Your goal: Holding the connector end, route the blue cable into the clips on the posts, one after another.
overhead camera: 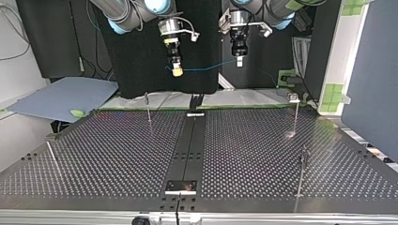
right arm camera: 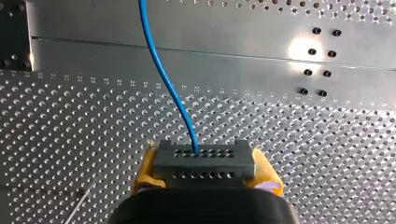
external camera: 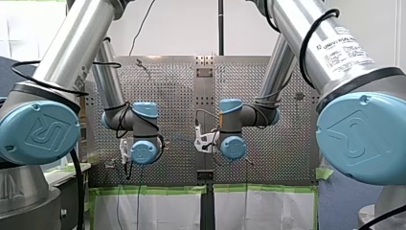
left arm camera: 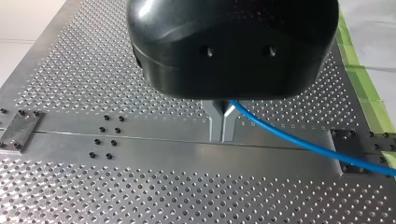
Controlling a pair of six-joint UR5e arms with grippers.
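Both grippers up over the table, blue cable strung between them, clear of the posts.

Perforated metal table (overhead camera: pixel 117 154) carries four thin metal posts (overhead camera: pixel 148 107), two at each side in the top view. The right gripper (right arm camera: pixel 205 170), with yellow pads, is clamped on the grey multi-hole connector block (right arm camera: pixel 203 158). The left gripper (left arm camera: pixel 222 135) has its metal fingers pinched narrow on the thin blue cable (right arm camera: pixel 163 79) further along. In the top view the cable runs as a shallow span in the air from one gripper to the other, beyond the table's far edge and well apart from every post. Clips on the posts are too small to make out.
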